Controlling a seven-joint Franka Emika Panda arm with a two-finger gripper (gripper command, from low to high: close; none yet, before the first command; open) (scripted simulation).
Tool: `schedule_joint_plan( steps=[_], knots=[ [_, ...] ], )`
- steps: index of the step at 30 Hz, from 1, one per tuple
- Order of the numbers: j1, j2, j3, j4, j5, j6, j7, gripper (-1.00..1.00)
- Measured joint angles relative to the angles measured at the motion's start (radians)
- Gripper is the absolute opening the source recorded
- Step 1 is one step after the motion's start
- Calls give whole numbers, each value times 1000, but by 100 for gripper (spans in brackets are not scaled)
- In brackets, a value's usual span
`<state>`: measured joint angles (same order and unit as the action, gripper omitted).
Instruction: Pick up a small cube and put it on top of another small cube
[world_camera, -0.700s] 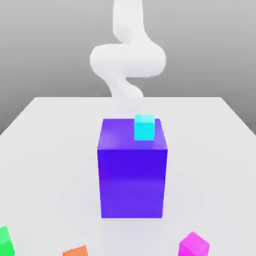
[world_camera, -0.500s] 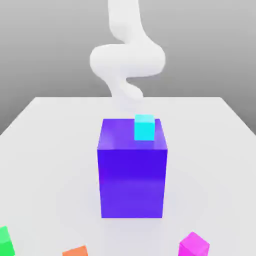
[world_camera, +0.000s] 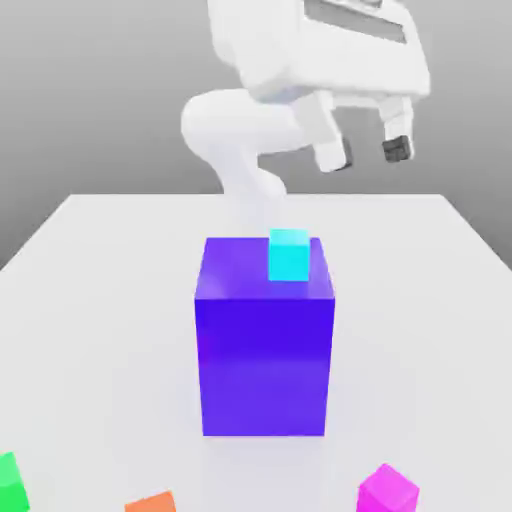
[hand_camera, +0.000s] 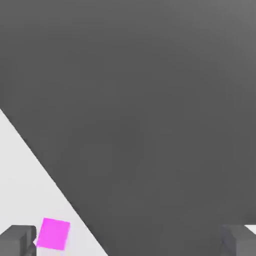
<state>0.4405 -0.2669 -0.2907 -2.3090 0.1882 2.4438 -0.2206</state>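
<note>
Exterior view: big purple-blue block (world_camera: 265, 340) sits mid-frame on the white table (world_camera: 100, 300) with a cyan cube (world_camera: 289, 254) on its top near the right edge; the gripper (world_camera: 365, 152) hangs in the upper right, fingers spread apart, nothing between them; the small magenta cube (world_camera: 388, 492) is at the bottom right, tilted and partly cut off; a green cube (world_camera: 10, 480) and an orange cube (world_camera: 150, 503) are clipped by the lower left edge.

Hand view: the bright pink cube (hand_camera: 53, 233) lies flat on the table, lower left, probably right beside one dark fingertip (hand_camera: 17, 240); fingers wide open.

A simulated test scene: bare white table (world_camera: 120, 290), featureless grey backdrop.
</note>
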Motion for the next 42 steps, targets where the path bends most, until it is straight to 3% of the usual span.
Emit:
schedule_joint_plan(
  steps=[16,22,29,33,34,42],
  knots=[
    [94,358,9,-7,124,99,-687,0],
    [88,476,43,-14,95,149,-893,0],
    [90,600,67,-24,-5,217,-1081,0],
    [53,734,116,2,20,318,-1132,0],
    [43,763,128,9,31,340,-1141,-100],
    [50,740,119,4,21,321,-1135,-100]
  ],
)
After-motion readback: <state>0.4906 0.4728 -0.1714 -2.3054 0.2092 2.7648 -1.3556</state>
